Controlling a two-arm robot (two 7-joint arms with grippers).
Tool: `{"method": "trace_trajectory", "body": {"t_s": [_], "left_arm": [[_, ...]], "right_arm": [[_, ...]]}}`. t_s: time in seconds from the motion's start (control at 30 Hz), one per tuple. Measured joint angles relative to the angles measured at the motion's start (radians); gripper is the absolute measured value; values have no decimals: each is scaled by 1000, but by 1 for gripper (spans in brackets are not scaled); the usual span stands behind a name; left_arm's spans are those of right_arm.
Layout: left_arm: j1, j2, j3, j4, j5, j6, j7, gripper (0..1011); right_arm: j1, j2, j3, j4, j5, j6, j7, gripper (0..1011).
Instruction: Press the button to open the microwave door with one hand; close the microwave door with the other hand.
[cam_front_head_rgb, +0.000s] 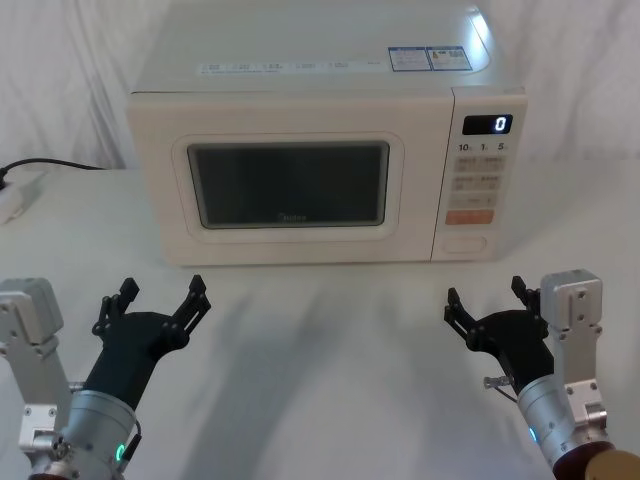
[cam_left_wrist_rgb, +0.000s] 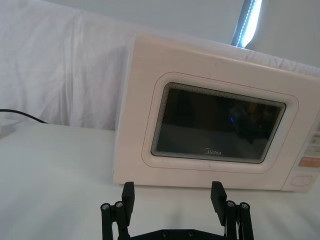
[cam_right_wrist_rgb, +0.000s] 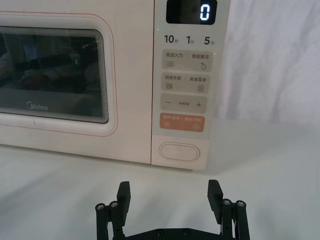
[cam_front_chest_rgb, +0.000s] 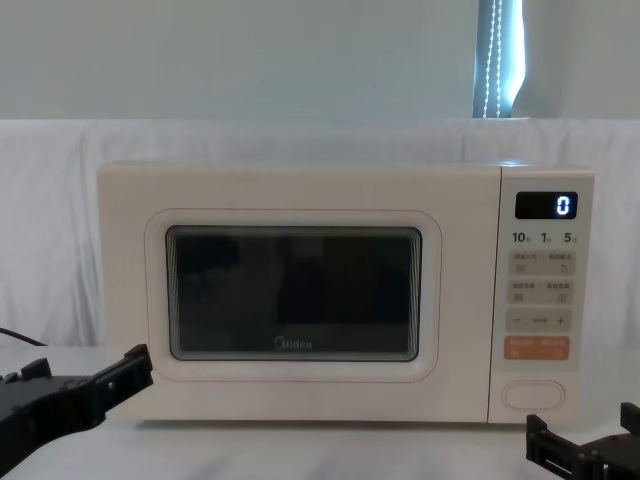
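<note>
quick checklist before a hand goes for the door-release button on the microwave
1. Wide cream microwave door with dark window shut flush: ok.
2. Large cream pill-shaped button at the foot of the control panel unobstructed: ok.
3. Right black two-finger hand open, on the button's side and short of the microwave: ok for the press.
4. Left black two-finger hand open, in front of the door's left part, apart from it: ok.
5. White table surface bare in front of the door where it would swing: ok.
6. Display reads 0, so it appears not to be running: ok.
</note>
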Motion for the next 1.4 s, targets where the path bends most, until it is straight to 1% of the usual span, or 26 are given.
{"method": "trace_trajectory", "body": {"t_s": [1.4], "left_arm": [[0,0,0,0,0,0,0,1001]], "right_arm": [[0,0,0,0,0,0,0,1002]]}}
